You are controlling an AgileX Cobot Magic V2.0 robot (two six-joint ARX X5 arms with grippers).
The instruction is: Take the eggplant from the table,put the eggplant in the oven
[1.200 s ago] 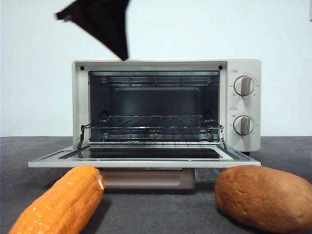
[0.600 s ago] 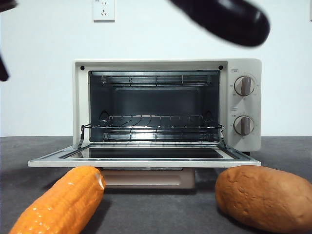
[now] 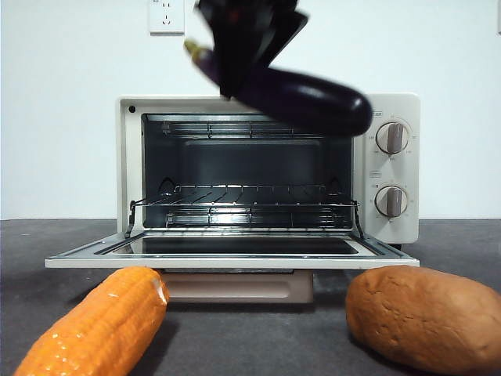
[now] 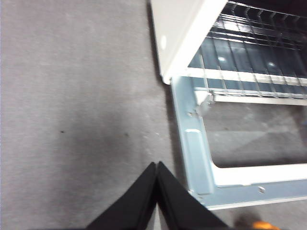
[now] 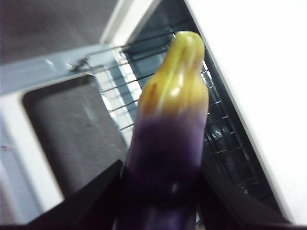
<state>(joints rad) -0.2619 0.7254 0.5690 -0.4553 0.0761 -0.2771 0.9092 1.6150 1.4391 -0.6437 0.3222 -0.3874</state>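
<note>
The glossy purple eggplant (image 3: 301, 98) hangs in the air in front of the top of the oven's opening, its pale yellow stem end (image 5: 184, 57) pointing left. My right gripper (image 3: 246, 39) comes down from above and is shut on the eggplant (image 5: 168, 158) near the stem. The cream-white oven (image 3: 391, 110) stands with its glass door (image 3: 235, 254) folded down flat and its wire rack (image 3: 243, 207) bare. My left gripper (image 4: 156, 191) is shut, holding nothing, above the grey table (image 4: 72, 96) beside the oven door's corner (image 4: 192, 158).
An orange corn cob (image 3: 98, 325) lies at the front left of the table and a brown bread-like lump (image 3: 423, 313) at the front right, both before the open door. Two knobs (image 3: 391, 168) are on the oven's right side.
The eggplant has come down and to the left, from the upper right to just before the oven's opening. The dark arm seen at the left edge has left the front view.
</note>
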